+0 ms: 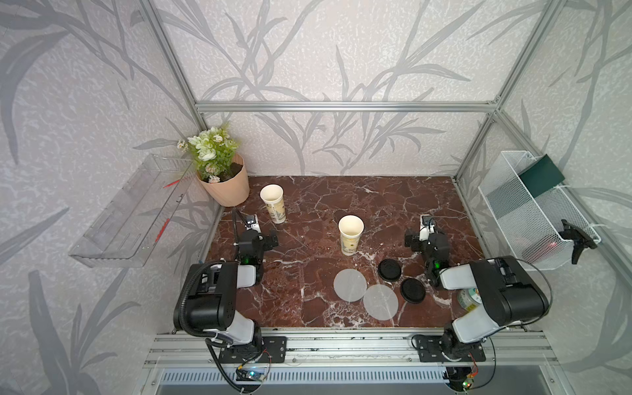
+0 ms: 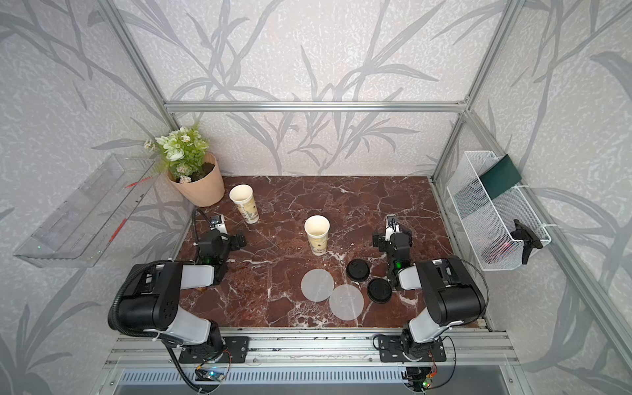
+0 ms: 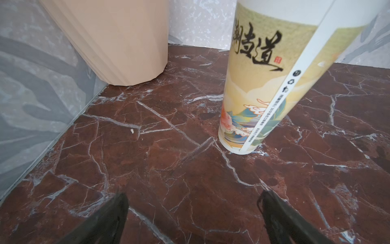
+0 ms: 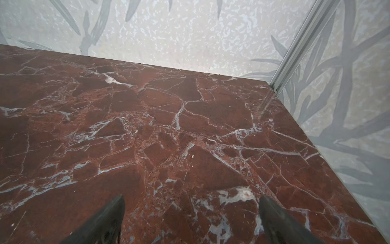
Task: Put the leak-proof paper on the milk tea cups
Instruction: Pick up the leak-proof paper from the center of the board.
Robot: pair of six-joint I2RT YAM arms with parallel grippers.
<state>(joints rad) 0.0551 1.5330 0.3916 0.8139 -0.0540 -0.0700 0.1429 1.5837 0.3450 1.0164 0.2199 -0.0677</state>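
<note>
Cream cups [image 1: 277, 208] upright, mouths up; grey discs [image 1: 350, 285] lying flat.

Even soft light, faint shadows, blurred edges

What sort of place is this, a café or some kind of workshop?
Probably a robot test booth staged as a drinks counter: two robot arms bolted to an aluminium rail, a wallpapered aluminium frame around a marble-look tabletop, and milk tea cups set out.

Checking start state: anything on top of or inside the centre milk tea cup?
Nothing on the centre milk tea cup: mouth open, bare cream inner wall showing. Its bottom cannot be made out. Both leak-proof paper discs lie on the table.
</note>
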